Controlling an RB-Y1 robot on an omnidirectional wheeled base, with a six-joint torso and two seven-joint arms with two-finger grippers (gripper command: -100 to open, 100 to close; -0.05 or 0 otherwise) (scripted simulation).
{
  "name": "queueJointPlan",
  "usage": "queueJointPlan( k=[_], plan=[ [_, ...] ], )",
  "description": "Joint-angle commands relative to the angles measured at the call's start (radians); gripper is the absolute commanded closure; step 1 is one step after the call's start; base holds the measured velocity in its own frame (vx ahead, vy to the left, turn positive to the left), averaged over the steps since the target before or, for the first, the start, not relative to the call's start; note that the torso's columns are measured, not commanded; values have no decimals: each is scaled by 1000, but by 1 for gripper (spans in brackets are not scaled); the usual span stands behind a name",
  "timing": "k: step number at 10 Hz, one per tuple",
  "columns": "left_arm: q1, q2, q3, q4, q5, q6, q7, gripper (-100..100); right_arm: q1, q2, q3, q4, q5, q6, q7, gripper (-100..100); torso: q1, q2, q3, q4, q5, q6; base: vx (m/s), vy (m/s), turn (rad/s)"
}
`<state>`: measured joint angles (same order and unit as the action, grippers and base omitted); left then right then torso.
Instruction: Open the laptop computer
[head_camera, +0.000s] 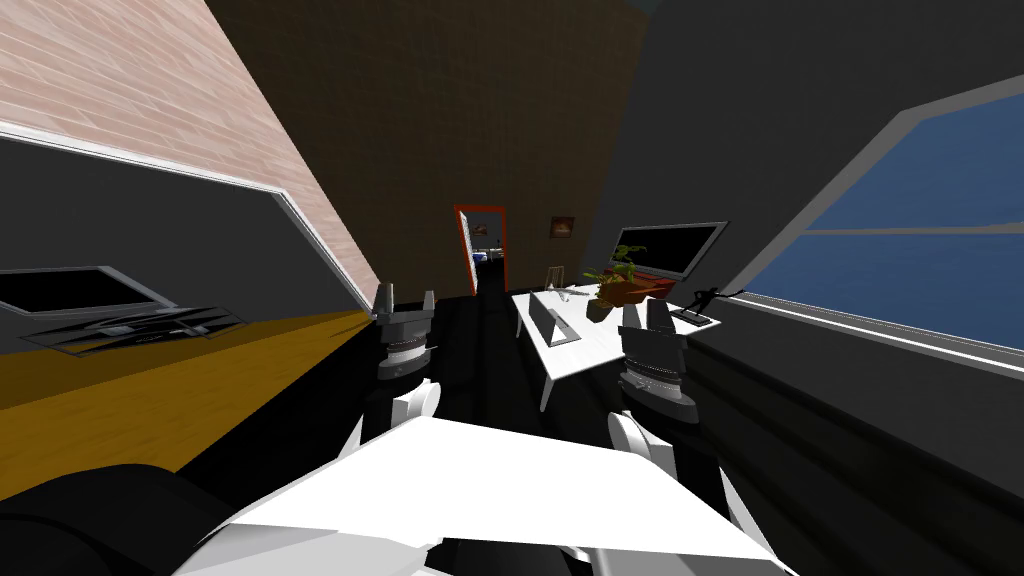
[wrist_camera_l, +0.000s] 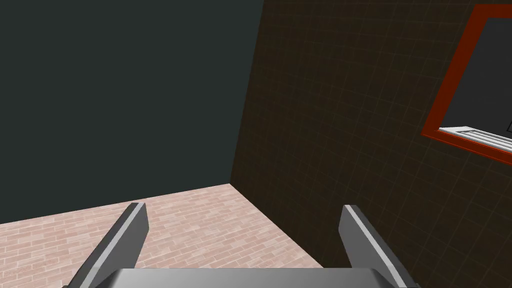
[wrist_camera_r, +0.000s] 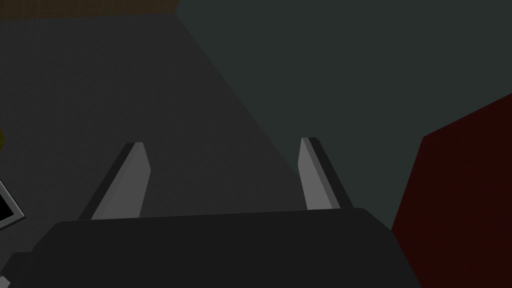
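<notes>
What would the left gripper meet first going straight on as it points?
The left gripper would probably meet the brown tiled wall, near its top edge with the dark grey ceiling; nothing nearer shows.

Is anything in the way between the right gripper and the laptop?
Nothing visible. The laptop lies on the white table ahead, slightly left of the open right gripper, with bare tabletop between them. The plant stands farther back, off that line.
</notes>
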<state>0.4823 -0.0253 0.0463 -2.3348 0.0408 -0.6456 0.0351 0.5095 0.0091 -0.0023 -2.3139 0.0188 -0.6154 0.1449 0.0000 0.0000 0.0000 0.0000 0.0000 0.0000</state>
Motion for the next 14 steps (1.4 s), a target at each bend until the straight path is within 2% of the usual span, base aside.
queueJointPlan(
  k=[1, 9, 10, 11, 14],
  plan=[
    [0, 0, 0, 0, 0, 0, 0, 0, 0, 0, 0, 0, 0, 0, 0, 0, 0, 40, -82, 41, 0, 0, 0, 0, 0],
    [0, 0, 0, 0, 0, 0, 0, 0, 0, 0, 0, 0, 0, 0, 0, 0, 0, 618, -1234, 617, 0, 0, 0, 0, 0],
    [0, 0, 0, 0, 0, 0, 0, 0, 1, -34, -4, 4, 6, 3, 5, -100, 0, 691, -1382, 691, 0, 0, 15, 7, -6],
    [0, 0, 0, 0, 0, 0, 0, 0, 2, -59, -9, 8, 12, 6, 10, -100, 0, 725, -1451, 724, 0, 0, 19, 26, -10],
    [0, 0, 0, 0, 0, 0, 0, 0, 6, -132, -29, 25, 40, 22, 35, -100, 1, 737, -1476, 737, 0, 0, 33, 49, -14]
  ],
)
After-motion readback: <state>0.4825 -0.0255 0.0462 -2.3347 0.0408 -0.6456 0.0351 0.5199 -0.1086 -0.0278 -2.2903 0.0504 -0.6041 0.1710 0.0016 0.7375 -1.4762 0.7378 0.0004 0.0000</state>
